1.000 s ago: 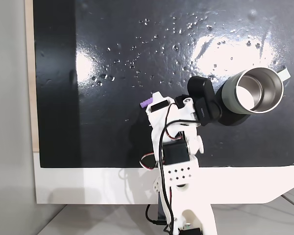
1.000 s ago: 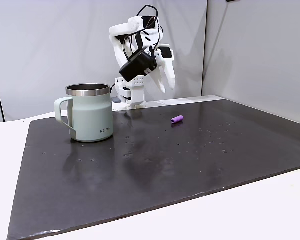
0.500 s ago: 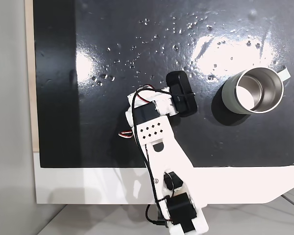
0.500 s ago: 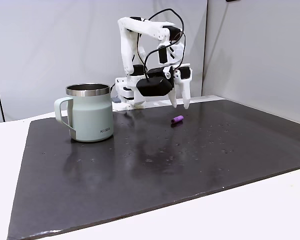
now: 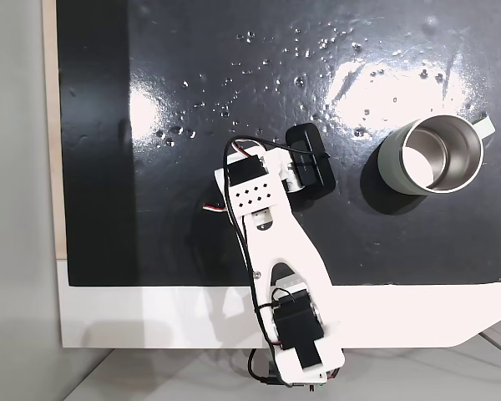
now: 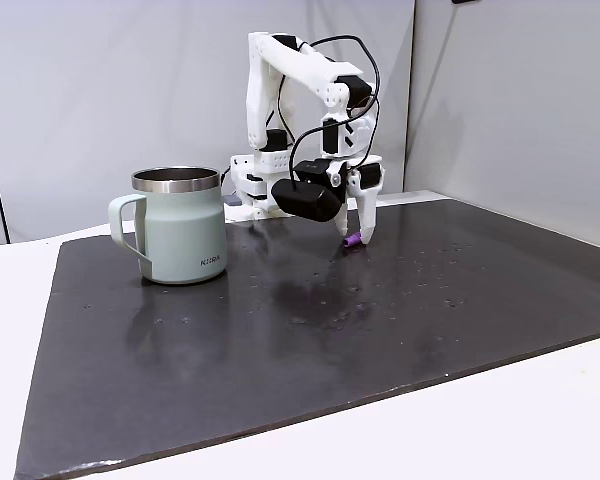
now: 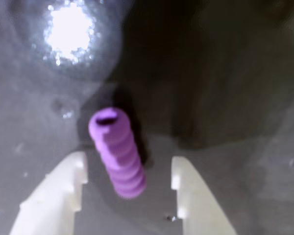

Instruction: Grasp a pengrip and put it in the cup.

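Note:
The light-purple ribbed pengrip [image 7: 118, 152] lies on the black mat between my two white fingers [image 7: 63, 188], a gap showing on each side of it. My gripper [image 7: 128, 164] is open and straddles it, with its tips low at the mat. In a fixed view from the side, the gripper [image 6: 355, 235] points down over the pengrip [image 6: 351, 241]. The grey cup [image 6: 180, 235] stands upright to the left there, well apart. From above, the cup [image 5: 430, 154] sits at the right with its steel inside showing, and my arm [image 5: 259, 200] covers the pengrip.
A black mat [image 5: 192, 83] covers most of the white table [image 5: 134, 317], with bare mat beyond and to both sides of the arm. The black camera housing [image 5: 309, 159] juts from the wrist toward the cup. Grey walls stand behind the arm's base [image 6: 255, 185].
The arm swung away from the cup side, reached out and came down. The open gripper, above the pengrip half a second ago, now stands around it at the mat. Cup and pengrip stayed put.

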Robot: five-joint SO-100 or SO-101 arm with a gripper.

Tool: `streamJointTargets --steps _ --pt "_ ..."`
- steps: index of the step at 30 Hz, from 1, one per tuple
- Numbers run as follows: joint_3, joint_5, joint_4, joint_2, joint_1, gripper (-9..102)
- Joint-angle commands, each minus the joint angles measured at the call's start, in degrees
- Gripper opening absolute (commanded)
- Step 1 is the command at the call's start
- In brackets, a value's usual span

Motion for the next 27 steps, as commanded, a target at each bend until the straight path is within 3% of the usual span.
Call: streamJointTargets --steps 1,6,13,17,27 --pt "-3.60 0.26 -0.44 -1.23 0.18 22" --pt "-4.75 0.00 -0.62 -2.90 0.00 20" --pt "-4.92 -0.09 -0.62 -3.60 0.00 4" --pt "-4.83 -0.18 -0.35 -2.29 0.35 1" --pt "-9.40 -2.55 12.30 14.77 6.86 1"
